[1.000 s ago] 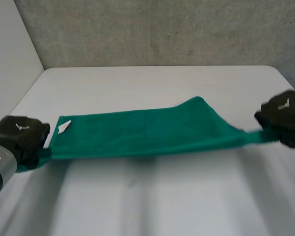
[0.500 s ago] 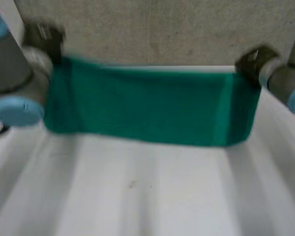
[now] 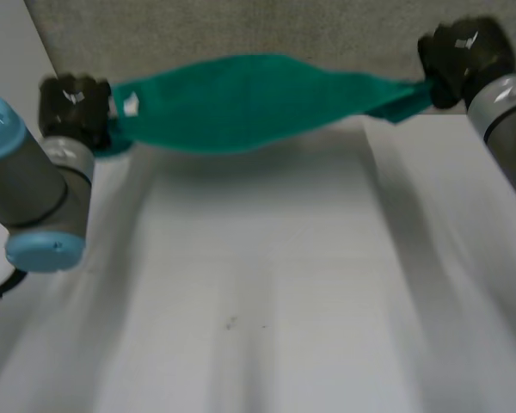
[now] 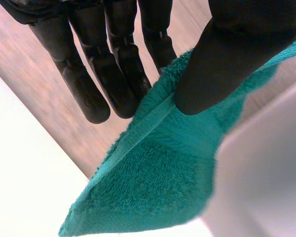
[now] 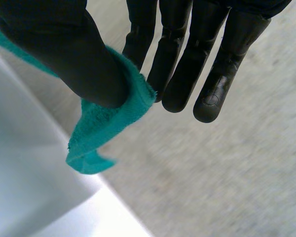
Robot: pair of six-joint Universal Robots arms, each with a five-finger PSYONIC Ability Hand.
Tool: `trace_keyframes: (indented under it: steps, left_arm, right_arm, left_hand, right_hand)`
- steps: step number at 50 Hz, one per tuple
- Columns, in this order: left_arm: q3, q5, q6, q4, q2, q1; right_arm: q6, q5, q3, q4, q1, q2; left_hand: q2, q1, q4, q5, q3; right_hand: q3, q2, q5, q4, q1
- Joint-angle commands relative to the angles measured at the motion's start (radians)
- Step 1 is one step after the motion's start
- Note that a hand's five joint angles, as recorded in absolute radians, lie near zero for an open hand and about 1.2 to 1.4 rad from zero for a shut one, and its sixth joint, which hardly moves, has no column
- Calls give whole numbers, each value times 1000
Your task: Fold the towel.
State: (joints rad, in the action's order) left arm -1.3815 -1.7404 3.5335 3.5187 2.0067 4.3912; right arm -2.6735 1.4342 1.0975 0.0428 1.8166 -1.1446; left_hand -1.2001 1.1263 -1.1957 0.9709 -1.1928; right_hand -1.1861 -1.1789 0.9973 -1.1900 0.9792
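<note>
White worktop (image 3: 258, 258), wide, flat and smooth. Two tiny dark specks (image 3: 230, 323) on it, close together, toward the near side. Behind the far edge, a rough grey wall (image 3: 241, 30) with little spots. At the left, a plain pale wall (image 3: 4, 43), meeting the grey one in a corner.

Plain green towel (image 3: 241, 103), white table (image 3: 267, 284), black hands.

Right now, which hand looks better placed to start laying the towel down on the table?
Probably the left hand: it pinches its towel end well up in the air, but the right hand holds its end slightly higher, against the wall.
</note>
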Motion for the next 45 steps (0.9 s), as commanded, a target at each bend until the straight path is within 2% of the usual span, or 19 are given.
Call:
trace_keyframes:
  steps: [1,5,7,11,16,23,35,37,39,42,43,45]
  left_arm:
    - [-89,1,1,0,121,-13]
    - [-142,18,7,-1,158,-15]
    - [-166,42,10,0,168,-13]
    - [-186,76,13,2,173,-7]
    - [-191,78,13,2,173,7]
    - [-192,82,4,5,173,43]
    - [-220,78,5,-3,164,47]
    - [-226,76,8,-12,161,48]
    - [-235,76,15,-35,155,50]
    - [-246,76,16,-72,129,53]
    - [-258,75,18,-104,98,54]
    - [-273,76,24,-139,68,54]
  right_arm:
    - [4,8,117,-35,0,114]
    - [6,-1,214,-77,-2,163]
    - [6,0,234,-75,-3,161]
    - [7,-3,300,-70,-11,128]
    - [9,-38,376,-66,-80,53]
    - [12,-54,424,-51,-92,42]
    - [14,-54,437,-15,-161,36]
    - [14,-54,438,-15,-161,37]
    - [14,-55,440,-15,-160,39]
    - [15,-58,438,-20,-160,39]
    - [23,-58,438,-32,-160,36]
    - [67,-57,440,-58,-160,28]
  left_hand:
    - [-196,270,-201,251,-203]
    - [-167,241,-172,222,-175]
    - [148,-74,144,-93,141]
    - [407,-334,403,-353,400]
    - [485,-411,480,-430,477]
    - [485,-411,480,-430,477]
    - [467,-393,463,-412,460]
    - [403,-329,398,-348,395]
    - [198,-124,193,-143,190]
    - [18,55,14,36,11]
    - [-148,222,-152,203,-155]
    - [-196,269,-200,250,-203]
  right_hand:
    - [-210,-217,224,-206,417]
    - [-210,-217,224,-206,417]
    - [-210,-217,224,-206,417]
    - [-210,-217,224,-206,417]
    - [-210,-217,224,-206,417]
    - [-210,-217,224,-206,417]
    - [-210,-217,224,-206,417]
    - [-210,-217,224,-206,417]
    - [-210,-217,224,-206,417]
    - [-210,-217,224,-206,417]
    - [-210,-217,224,-206,417]
    - [-210,-217,224,-206,417]
